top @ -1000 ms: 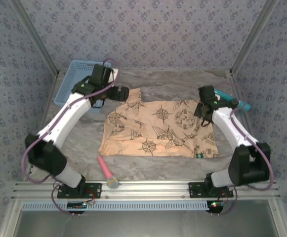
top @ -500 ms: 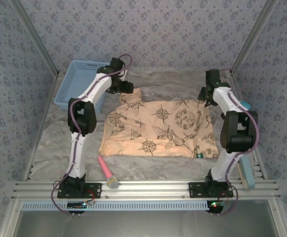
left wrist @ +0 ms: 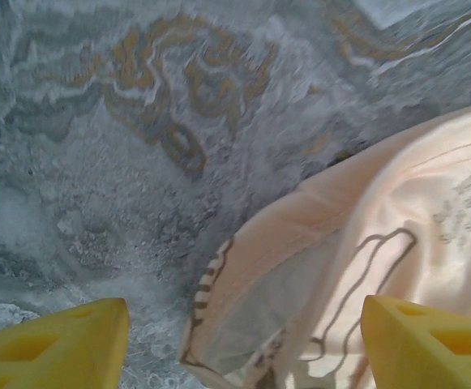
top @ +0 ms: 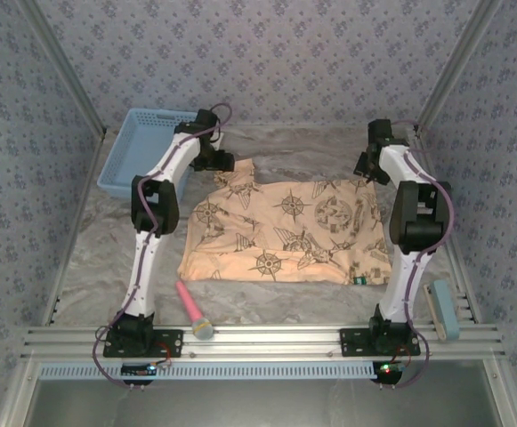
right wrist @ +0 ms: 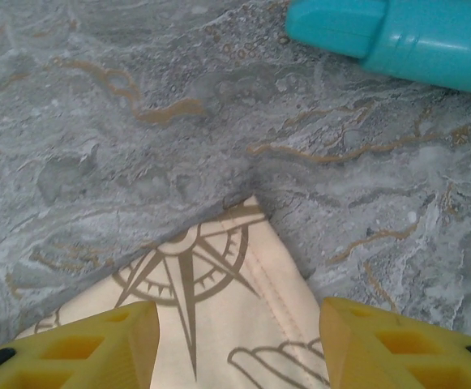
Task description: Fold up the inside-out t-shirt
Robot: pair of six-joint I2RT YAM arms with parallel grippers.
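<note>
Top external view: the inside-out t-shirt (top: 285,233) lies spread flat mid-bench (top: 107,267), with both arms reaching to its far corners. A blue basket (top: 133,147) sits far left and a pink-handled tool (top: 191,311) lies near the front rail.
Left wrist view: the left claw (left wrist: 243,348) has its yellow fingers (left wrist: 57,344) wide apart, and a pale sleeve edge lies loose between them (nothing pinched).
Right wrist view: the right claw (right wrist: 239,340) is likewise parted, straddling a compass-printed corner. A teal object (right wrist: 413,36) lies just beyond on the bench.
Writing: faint grey lettering on the cloth in the left wrist view is too blurred to read. A small dark tag (top: 362,281) at the near right hem is also unreadable.
</note>
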